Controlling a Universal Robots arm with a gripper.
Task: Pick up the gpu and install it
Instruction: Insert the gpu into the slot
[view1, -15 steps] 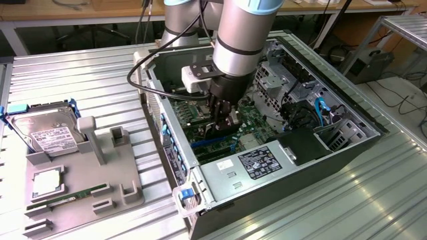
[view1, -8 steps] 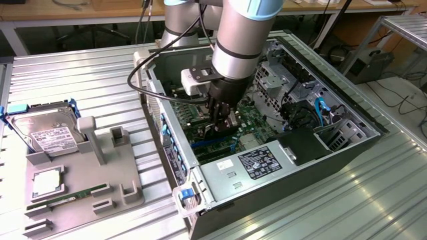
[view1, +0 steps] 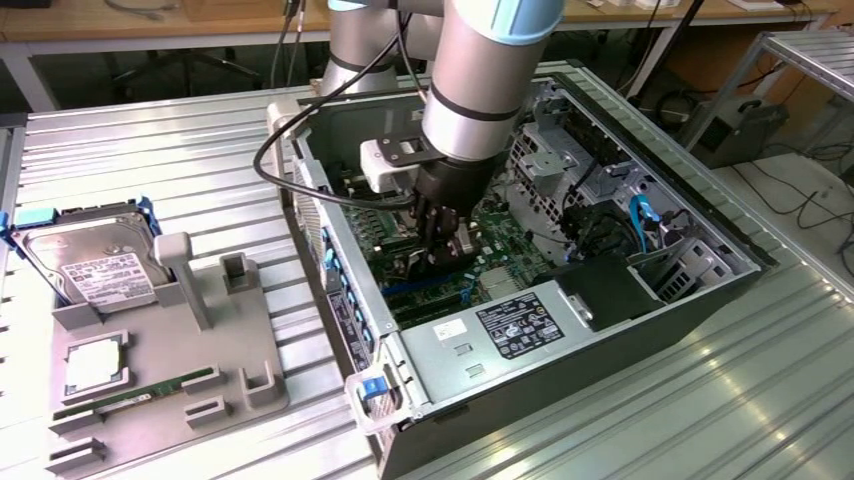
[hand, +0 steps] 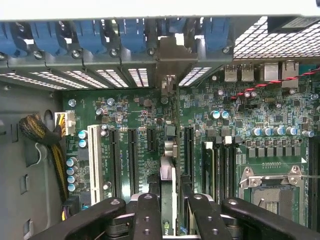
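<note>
There is one robot arm (view1: 487, 70) with one gripper (view1: 447, 235), one gpu (hand: 167, 172), one computer case (view1: 601, 370), one grey holder (view1: 180, 345), one hard drive (view1: 100, 265), one green memory stick (view1: 140, 392). The board carries one white slot (hand: 94, 160).

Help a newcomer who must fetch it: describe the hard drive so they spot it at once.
On the exterior view's left of the open computer case lies a grey parts holder. The hard drive sits at its far end, framed in blue. It is boxy and silver with a white label, unlike the thin green memory stick and the small square chip on that holder.
</note>
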